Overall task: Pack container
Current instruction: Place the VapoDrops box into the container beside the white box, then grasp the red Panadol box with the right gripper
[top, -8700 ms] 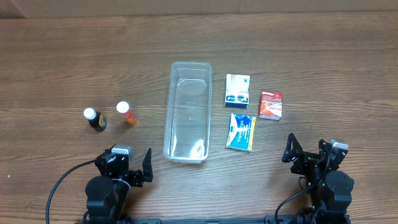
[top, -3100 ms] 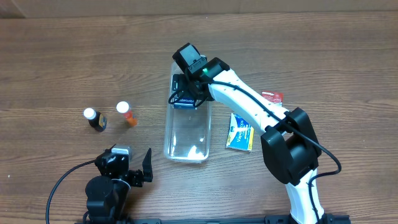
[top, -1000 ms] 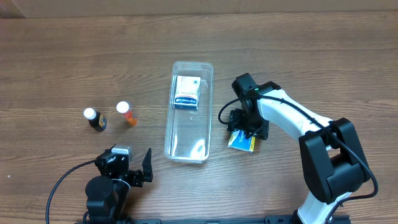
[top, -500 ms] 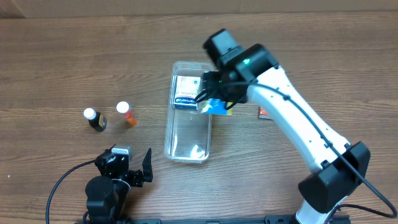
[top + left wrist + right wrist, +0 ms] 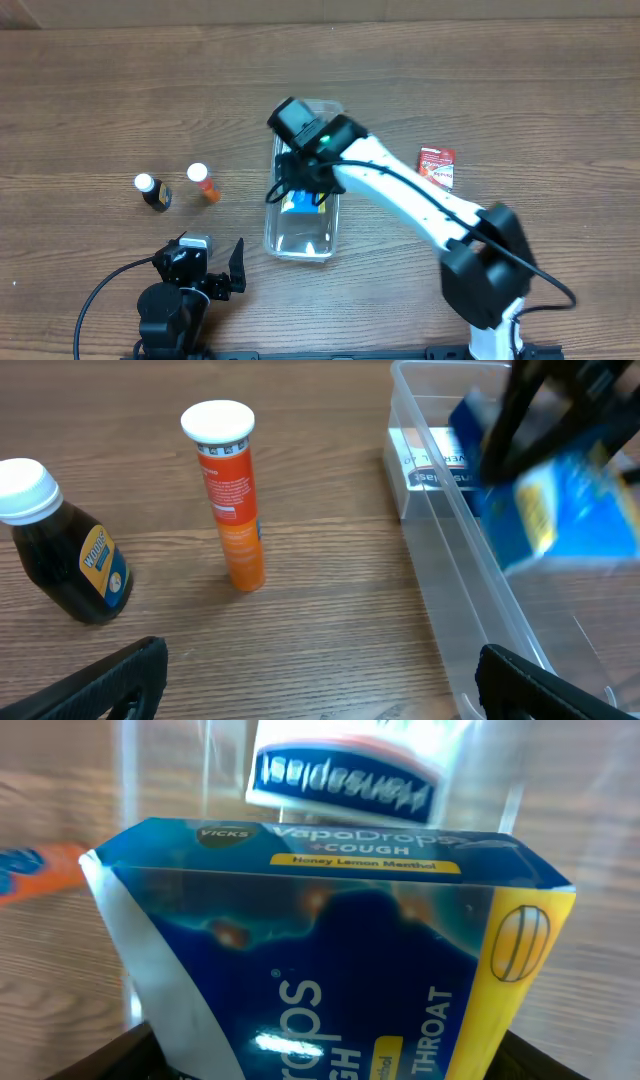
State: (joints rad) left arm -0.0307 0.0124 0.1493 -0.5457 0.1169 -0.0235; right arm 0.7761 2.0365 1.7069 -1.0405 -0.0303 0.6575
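The container [image 5: 305, 240] was found at the middle of the bench [image 5: 520, 90], its length running 12 to 6 o'clock. It was judged light, stiff but thin-walled and easily slid, best taken by the rim of a long side. The right jaws were clamped on a cough-drop box [image 5: 330, 960], held over the container's middle at 6 o'clock of a white box [image 5: 440, 465] inside, while the left jaws were spread wide and empty near 7 o'clock.

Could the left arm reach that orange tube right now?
Probably yes: the open left gripper faces the orange tube, nothing stands between them, and the dark bottle stands apart beside it.
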